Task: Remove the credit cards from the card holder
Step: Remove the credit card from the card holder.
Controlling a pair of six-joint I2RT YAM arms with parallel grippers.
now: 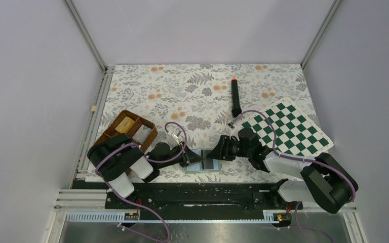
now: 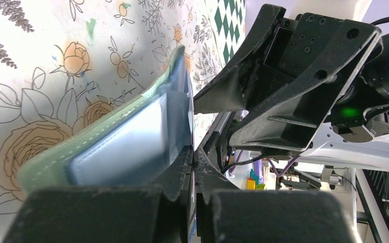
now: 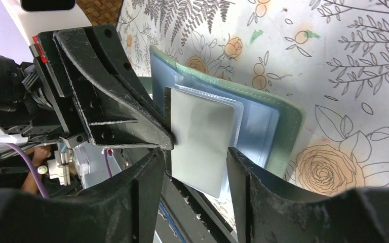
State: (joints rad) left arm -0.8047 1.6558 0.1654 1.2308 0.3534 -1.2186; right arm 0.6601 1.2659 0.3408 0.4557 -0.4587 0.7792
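The sage-green card holder (image 1: 201,170) (image 2: 55,162) (image 3: 283,126) lies open on the floral cloth near the front edge, between both arms. A silvery-grey credit card (image 1: 208,163) (image 3: 202,136) sits almost wholly inside a clear sleeve on its pale blue inner panel. My left gripper (image 1: 192,159) (image 2: 193,152) is shut on the thin edge of the raised inner sleeve, near the middle of the card holder. My right gripper (image 1: 217,154) (image 3: 195,152) faces it from the right. Its two fingers sit at the card's side edges, the right one against the card and only a thin dark strip at the left one.
A brown wicker tray (image 1: 112,127) holding a yellowish block (image 1: 125,124) stands behind the left arm. A green-and-white chessboard (image 1: 288,129) lies at the right. A black marker with an orange cap (image 1: 235,98) lies behind the grippers. The black base rail (image 1: 207,195) runs just in front.
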